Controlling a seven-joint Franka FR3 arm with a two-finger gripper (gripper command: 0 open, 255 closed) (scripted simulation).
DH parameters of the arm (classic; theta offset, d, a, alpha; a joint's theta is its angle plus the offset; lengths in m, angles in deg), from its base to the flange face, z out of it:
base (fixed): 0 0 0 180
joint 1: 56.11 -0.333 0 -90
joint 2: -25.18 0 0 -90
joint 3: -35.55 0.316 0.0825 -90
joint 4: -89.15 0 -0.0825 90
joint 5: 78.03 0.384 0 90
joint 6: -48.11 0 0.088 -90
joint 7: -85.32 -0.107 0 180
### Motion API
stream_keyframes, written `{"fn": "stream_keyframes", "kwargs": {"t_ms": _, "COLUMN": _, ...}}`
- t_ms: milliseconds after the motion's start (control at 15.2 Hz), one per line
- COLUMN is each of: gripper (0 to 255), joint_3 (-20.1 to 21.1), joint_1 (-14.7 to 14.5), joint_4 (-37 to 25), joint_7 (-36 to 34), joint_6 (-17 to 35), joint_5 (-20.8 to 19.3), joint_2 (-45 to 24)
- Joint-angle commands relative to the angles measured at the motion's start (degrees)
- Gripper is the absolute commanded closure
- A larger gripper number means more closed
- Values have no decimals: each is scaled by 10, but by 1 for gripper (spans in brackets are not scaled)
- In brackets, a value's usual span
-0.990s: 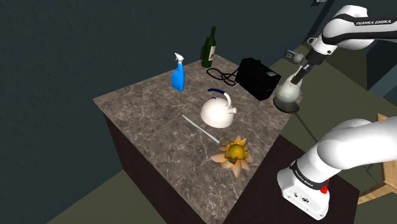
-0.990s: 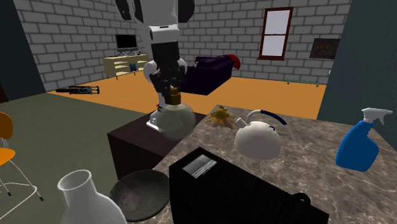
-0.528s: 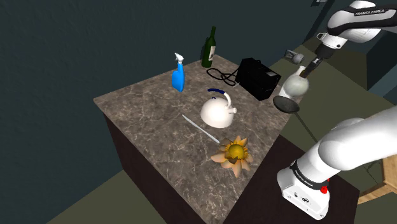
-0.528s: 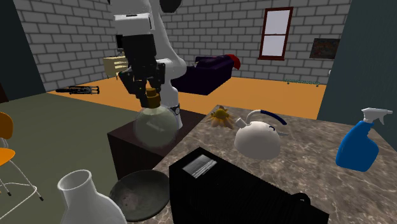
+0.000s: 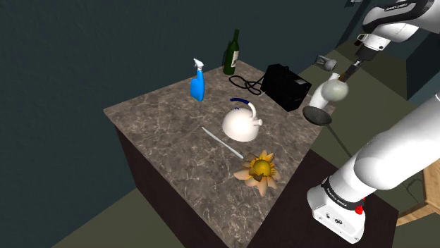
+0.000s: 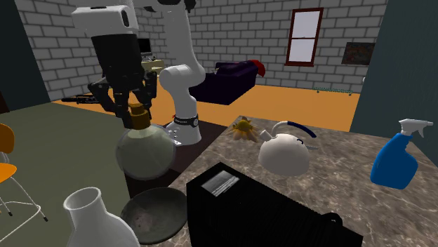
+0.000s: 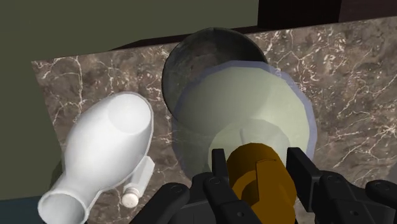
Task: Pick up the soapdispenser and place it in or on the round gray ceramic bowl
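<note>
The soap dispenser [image 6: 145, 151] is a round, clear, pale-green flask with an amber neck. My gripper [image 6: 137, 112] is shut on that neck and holds the flask in the air. Below it lies the round dark grey bowl [image 6: 154, 214] on the marbled top, next to the black box. In the wrist view the fingers [image 7: 219, 167] clasp the amber neck, and the dispenser's body [image 7: 248, 114] covers part of the bowl [image 7: 203, 54]. In the shoulder view the gripper [image 5: 350, 69] holds the dispenser [image 5: 334, 90] just above the bowl [image 5: 317, 115].
A white vase [image 7: 105, 153] stands upright beside the bowl. On the marbled counter [image 5: 169, 141] are a black box [image 5: 285, 86], a white kettle [image 5: 240, 123], a blue spray bottle [image 5: 198, 81], a green wine bottle [image 5: 231, 55], a flower-shaped object [image 5: 259, 169] and a thin white stick [image 5: 222, 142].
My gripper has carried the dispenser away from the stand, up and toward the shoulder view's right, until it hangs over the bowl. It stays shut on the neck.
</note>
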Motion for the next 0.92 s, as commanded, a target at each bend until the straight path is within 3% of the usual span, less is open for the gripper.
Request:
{"fn": "stream_keyframes", "kwargs": {"t_ms": 0, "gripper": 255, "joint_3": -3, "joint_1": 0, "joint_4": 8, "joint_7": 7, "joint_6": 14, "joint_5": 8, "joint_2": -9}}
{"fn": "stream_keyframes", "kwargs": {"t_ms": 858, "gripper": 255, "joint_3": -13, "joint_1": 4, "joint_4": 76, "joint_7": 51, "joint_6": 108, "joint_5": 59, "joint_2": -61}}
